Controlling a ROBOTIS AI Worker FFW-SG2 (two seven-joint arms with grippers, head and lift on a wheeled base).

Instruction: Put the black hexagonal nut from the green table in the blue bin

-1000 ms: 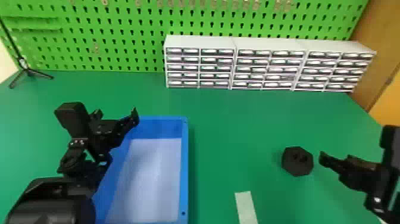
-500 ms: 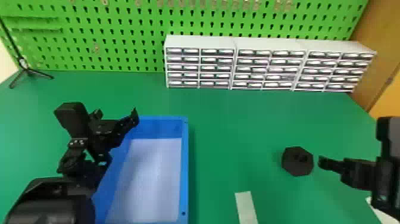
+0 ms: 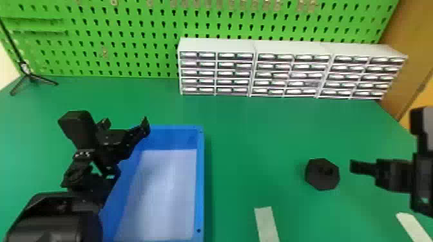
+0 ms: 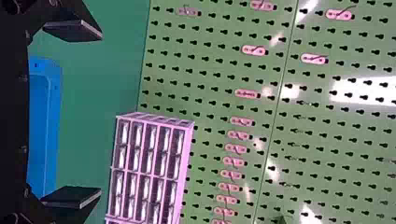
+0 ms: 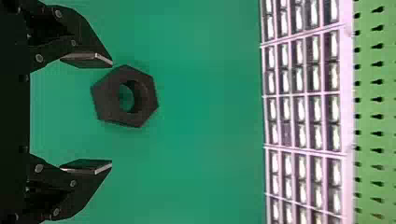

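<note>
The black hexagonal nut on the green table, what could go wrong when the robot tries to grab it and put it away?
The nut lies nearer one black finger of the open right gripper, so closing might push it sideways. The black left gripper hangs by the blue rectangular bin, so the two could bump there.

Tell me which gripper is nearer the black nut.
Right. In the head view, the right gripper is just right of the nut; the left gripper is well to the nut's left, at the blue bin.
</note>
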